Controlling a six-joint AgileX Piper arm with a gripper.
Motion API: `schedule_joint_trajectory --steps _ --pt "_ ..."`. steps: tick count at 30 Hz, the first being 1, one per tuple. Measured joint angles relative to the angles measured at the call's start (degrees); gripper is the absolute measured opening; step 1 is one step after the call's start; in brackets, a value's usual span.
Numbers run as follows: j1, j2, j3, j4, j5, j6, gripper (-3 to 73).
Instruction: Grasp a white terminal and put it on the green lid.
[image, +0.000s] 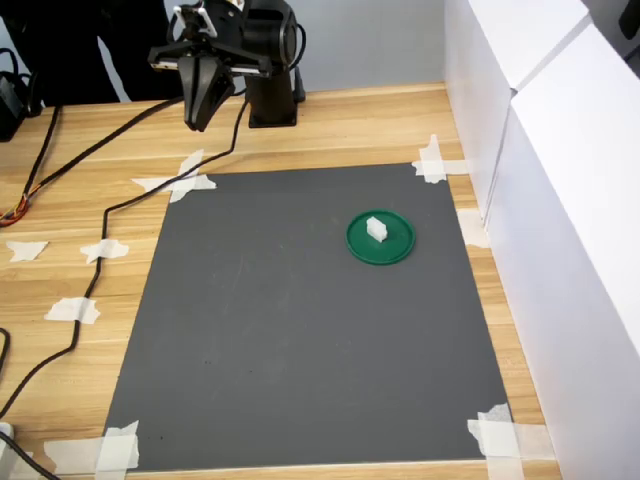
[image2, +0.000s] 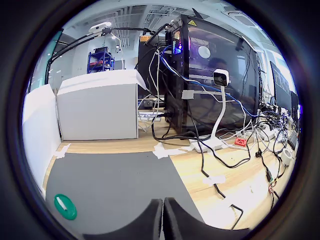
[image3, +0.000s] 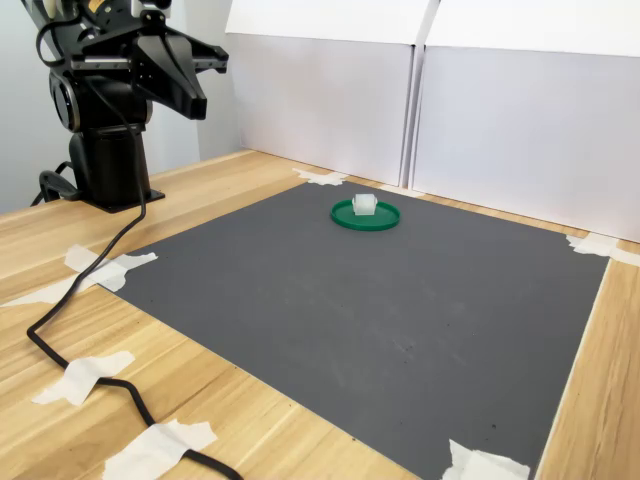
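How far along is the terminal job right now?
It looks done: the white terminal sits on the green lid in all three views. The gripper is shut, holds nothing and hangs near the arm's base, away from the lid. Nothing appears left.

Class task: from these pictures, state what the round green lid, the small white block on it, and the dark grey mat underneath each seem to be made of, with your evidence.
Round green lid: probably moulded plastic, uniform colour, raised rim. Small white block: likely plastic, crisp edges, slightly translucent. Dark grey mat: thin matte sheet, perhaps card or rubber, taped flat.
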Motion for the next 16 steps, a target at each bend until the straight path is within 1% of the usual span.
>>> schedule_joint_trajectory --steps 8,16 --pt "0.0 -9.9 6.1 -1.5 -1.4 2.1 -1.6" --pt "0.0 -19.1 6.2 -1.8 -2.4 3.6 -1.6"
